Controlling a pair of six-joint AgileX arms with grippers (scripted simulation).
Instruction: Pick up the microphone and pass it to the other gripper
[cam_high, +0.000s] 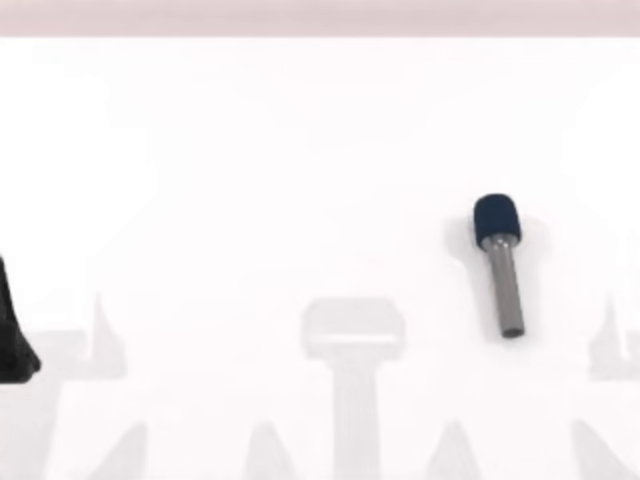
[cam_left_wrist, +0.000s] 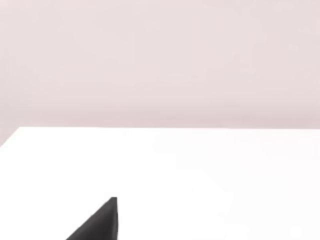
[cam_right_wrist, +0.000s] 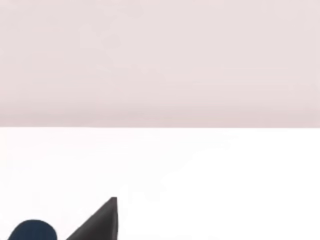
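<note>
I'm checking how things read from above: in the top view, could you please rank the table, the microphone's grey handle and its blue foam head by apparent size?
1. Table
2. Grey handle
3. Blue foam head

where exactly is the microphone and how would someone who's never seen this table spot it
Start from the white table in the top view and look at its right half. The microphone lies flat there, alone, its dark navy foam head toward the far edge and its grey metal handle toward the near edge. Nothing else on the tabletop is a solid coloured object.
</note>
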